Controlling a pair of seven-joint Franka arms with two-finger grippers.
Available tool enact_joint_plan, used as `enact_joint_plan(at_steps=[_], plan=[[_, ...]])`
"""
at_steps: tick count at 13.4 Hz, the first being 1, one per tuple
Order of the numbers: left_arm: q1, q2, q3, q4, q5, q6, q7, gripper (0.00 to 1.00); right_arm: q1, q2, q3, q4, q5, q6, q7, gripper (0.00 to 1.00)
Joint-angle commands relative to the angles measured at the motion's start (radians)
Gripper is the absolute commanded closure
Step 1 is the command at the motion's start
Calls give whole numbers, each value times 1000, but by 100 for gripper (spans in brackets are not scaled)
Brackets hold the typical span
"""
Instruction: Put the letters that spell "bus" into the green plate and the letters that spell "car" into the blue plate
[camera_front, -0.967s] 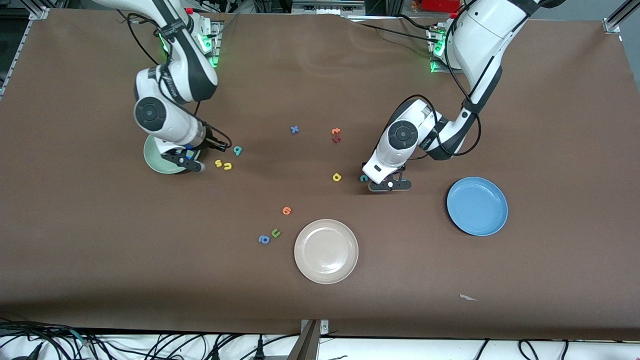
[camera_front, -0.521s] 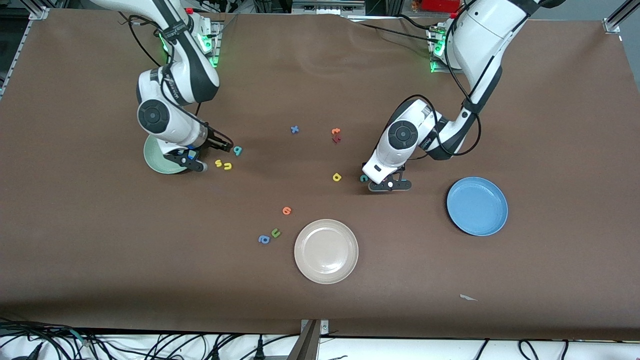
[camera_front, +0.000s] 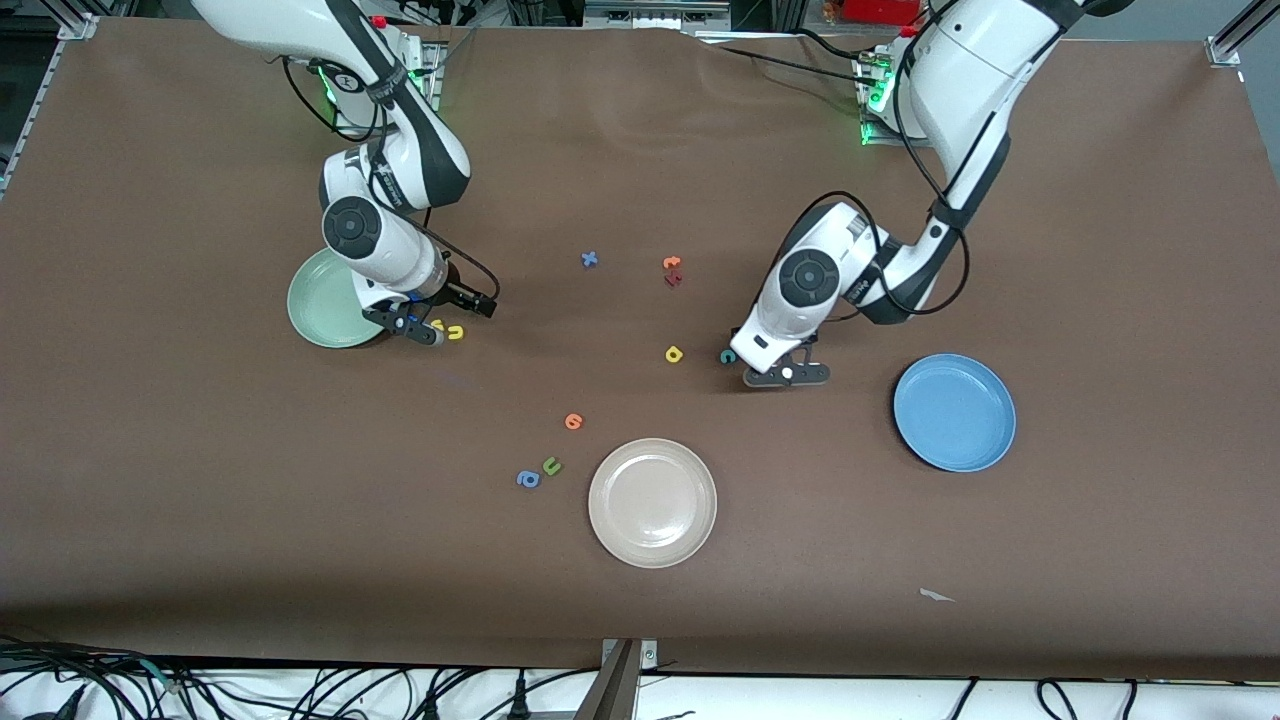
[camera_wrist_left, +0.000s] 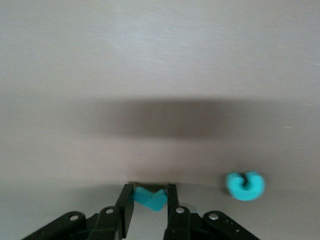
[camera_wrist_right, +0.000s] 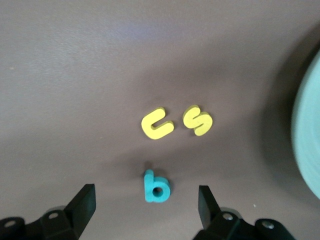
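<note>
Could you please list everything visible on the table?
green plate: 1, right arm's end
blue plate: 1, left arm's end
cream plate: 1, nearer front camera than both
yellow u, yellow s, teal b: 3, beside green plate
yellow a, teal c: 2, mid-table
teal r: 1, held
spare letters: 6, orange, dark red, blue, green, scattered mid-table
paper scrap: 1, white, nearest front camera
left end effector: shut on teal r
right end effector: open over teal b
</note>
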Motion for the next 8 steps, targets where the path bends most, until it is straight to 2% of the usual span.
enact_joint_plan(at_steps=[1,3,5,8], plan=[[51,-2,-5,119,16,-211,131,77,-1,23,5,-16,10,57,7,13],[123,-2,-5,176,16,-308,274,77,-1,29,14,-22,10,62,7,26],[209,-1,0,231,22,-361,415,77,-1,28,16,-32,10,62,7,27],[326,4,4,259,30,-361,622,77,-1,22,19,-48,10,62,9,29]])
